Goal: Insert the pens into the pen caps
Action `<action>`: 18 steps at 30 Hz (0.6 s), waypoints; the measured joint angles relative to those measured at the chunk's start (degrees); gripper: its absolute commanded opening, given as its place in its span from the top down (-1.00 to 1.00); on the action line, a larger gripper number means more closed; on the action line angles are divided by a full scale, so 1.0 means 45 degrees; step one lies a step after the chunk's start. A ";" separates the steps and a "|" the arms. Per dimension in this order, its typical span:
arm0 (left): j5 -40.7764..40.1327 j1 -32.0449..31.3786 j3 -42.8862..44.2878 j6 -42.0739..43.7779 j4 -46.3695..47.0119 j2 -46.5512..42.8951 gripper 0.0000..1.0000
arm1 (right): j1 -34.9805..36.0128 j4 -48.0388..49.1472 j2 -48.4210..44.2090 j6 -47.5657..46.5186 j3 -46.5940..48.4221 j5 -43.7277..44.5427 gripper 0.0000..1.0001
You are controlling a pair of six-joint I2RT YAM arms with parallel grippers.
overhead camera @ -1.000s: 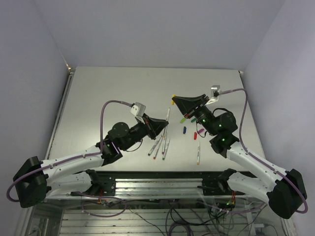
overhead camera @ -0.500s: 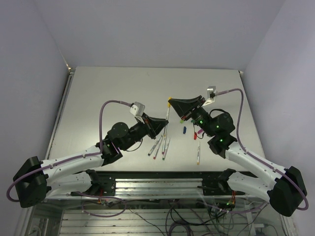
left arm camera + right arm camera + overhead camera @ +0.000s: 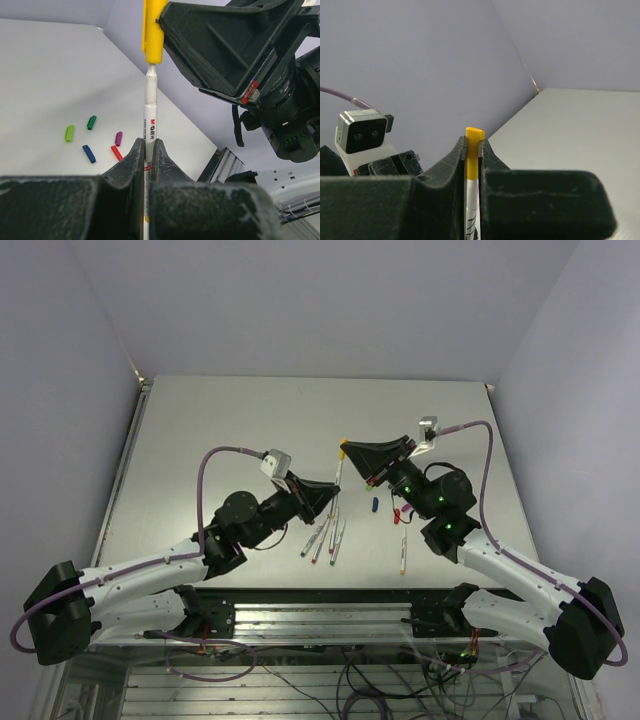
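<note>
My left gripper [image 3: 148,145] is shut on a white pen [image 3: 149,120] and holds it upright above the table; the two also show in the top view, gripper [image 3: 330,498] and pen [image 3: 338,472]. My right gripper [image 3: 472,145] is shut on the yellow cap [image 3: 474,150], seen in the top view as gripper [image 3: 347,449] and cap [image 3: 343,441]. The pen's narrow end sits inside the yellow cap [image 3: 153,30]. Loose caps lie on the table: light green [image 3: 69,133], dark green [image 3: 91,122], blue [image 3: 89,154], red [image 3: 116,152], magenta [image 3: 118,138].
Several loose pens [image 3: 322,537] lie in a bunch under the left gripper. One more pen [image 3: 403,550] lies near the right arm. The blue cap [image 3: 375,504] and red cap [image 3: 397,515] lie between the arms. The left wrist camera [image 3: 362,132] is close to the right gripper.
My right gripper has moved left with the yellow cap and brought it onto the pen's top end. The left gripper has shifted only slightly, still holding the pen.
</note>
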 measured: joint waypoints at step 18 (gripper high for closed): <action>-0.0117 0.0000 -0.0199 0.0005 0.0282 -0.0151 0.86 | 0.0078 -0.0301 -0.0019 -0.0228 0.0000 -0.0092 1.00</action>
